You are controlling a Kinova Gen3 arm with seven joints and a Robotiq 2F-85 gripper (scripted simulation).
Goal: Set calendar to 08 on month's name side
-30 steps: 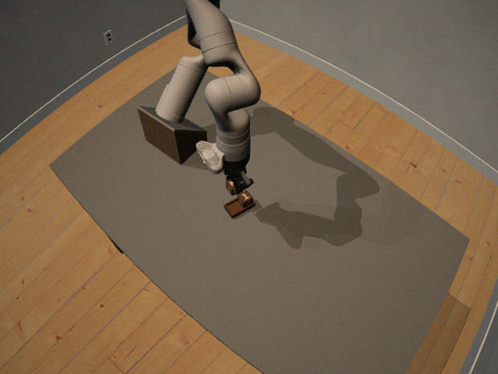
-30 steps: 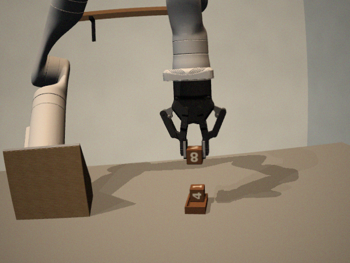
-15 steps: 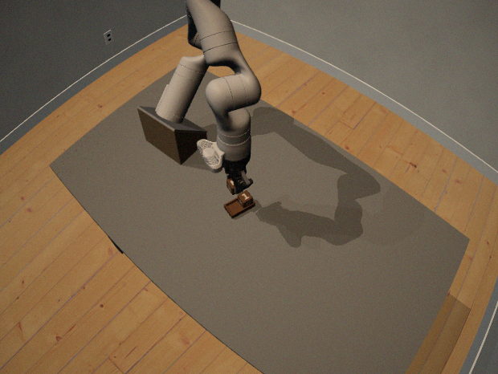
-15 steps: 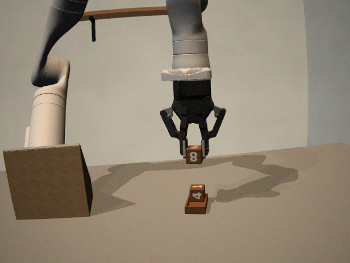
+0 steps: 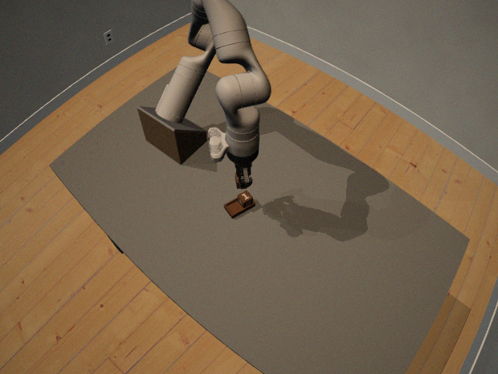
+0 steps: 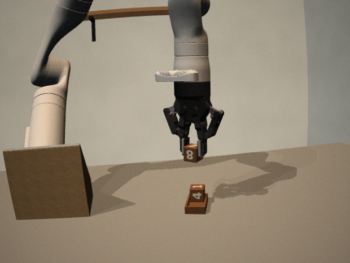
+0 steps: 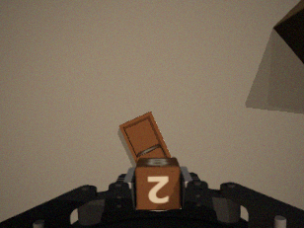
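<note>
My gripper point(image 6: 192, 152) is shut on a brown number cube point(image 6: 191, 154) and holds it well above the table. The cube shows an 8 toward the exterior camera and a 2 in the wrist view point(image 7: 158, 189). Below it the brown tray point(image 6: 196, 205) lies flat on the table. The other cube point(image 6: 197, 192) stands at the tray's far end, with a 1 on top and a 4 on the near face. The tray's near half is empty. In the top view the held cube hangs just above and behind the tray point(image 5: 238, 205). The tray also shows in the wrist view point(image 7: 144, 134).
A brown wedge-shaped block point(image 6: 46, 180) at the arm's base stands to the left of the tray, well apart from it. A wooden shelf point(image 6: 127, 12) hangs on the wall behind the arm.
</note>
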